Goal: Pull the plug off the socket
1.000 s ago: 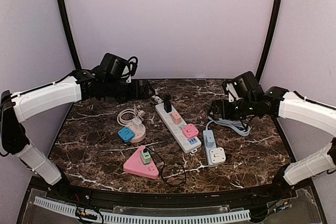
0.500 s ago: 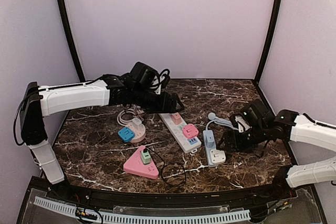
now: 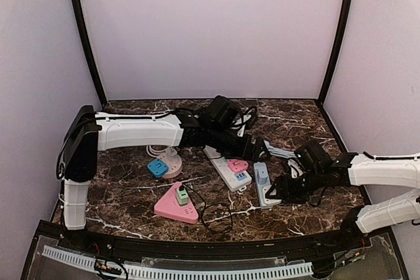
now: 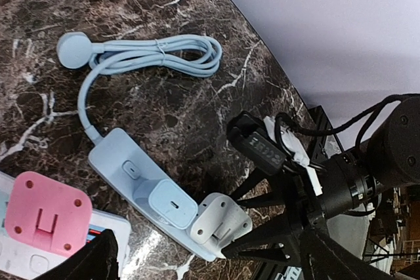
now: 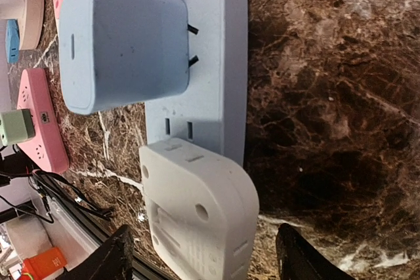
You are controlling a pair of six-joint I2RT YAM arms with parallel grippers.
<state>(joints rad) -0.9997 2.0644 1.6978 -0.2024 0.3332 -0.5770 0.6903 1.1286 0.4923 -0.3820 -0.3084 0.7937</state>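
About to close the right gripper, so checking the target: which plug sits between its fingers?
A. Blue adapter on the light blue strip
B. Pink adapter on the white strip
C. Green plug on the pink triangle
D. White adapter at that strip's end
D: in the right wrist view the white adapter lies between the right gripper's open fingers, with the blue adapter farther along the light blue strip.

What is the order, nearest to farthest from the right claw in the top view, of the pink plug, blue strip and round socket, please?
1. Blue strip, beside the right claw.
2. Pink plug, centre.
3. Round socket, far left.
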